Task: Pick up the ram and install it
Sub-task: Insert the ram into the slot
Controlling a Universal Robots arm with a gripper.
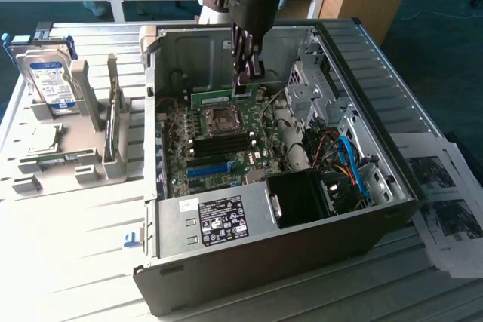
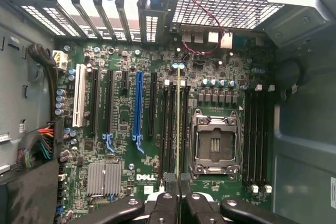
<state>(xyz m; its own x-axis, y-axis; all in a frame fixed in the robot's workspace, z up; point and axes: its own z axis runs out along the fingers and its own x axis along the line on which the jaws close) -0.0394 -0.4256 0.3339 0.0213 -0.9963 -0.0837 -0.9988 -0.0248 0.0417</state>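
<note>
My gripper (image 1: 245, 79) reaches down into the open computer case (image 1: 392, 103) and is shut on the ram (image 1: 219, 98), a long green stick held level above the motherboard (image 1: 219, 148), just beyond the processor socket (image 1: 224, 118). In the wrist view the ram (image 2: 178, 124) appears edge-on as a thin pale line between my fingers (image 2: 164, 205). It runs along the black memory slots (image 2: 169, 129) beside the processor socket (image 2: 215, 142). Whether it touches a slot I cannot tell.
A grey fixture (image 1: 68, 141) at the exterior view's left holds a silver hard drive (image 1: 50, 81). Printed sheets (image 1: 445, 201) lie at the right of the case. Inside the case are a black fan shroud (image 1: 302, 197), coloured cables (image 1: 351, 164) and a drive cage (image 1: 309, 73).
</note>
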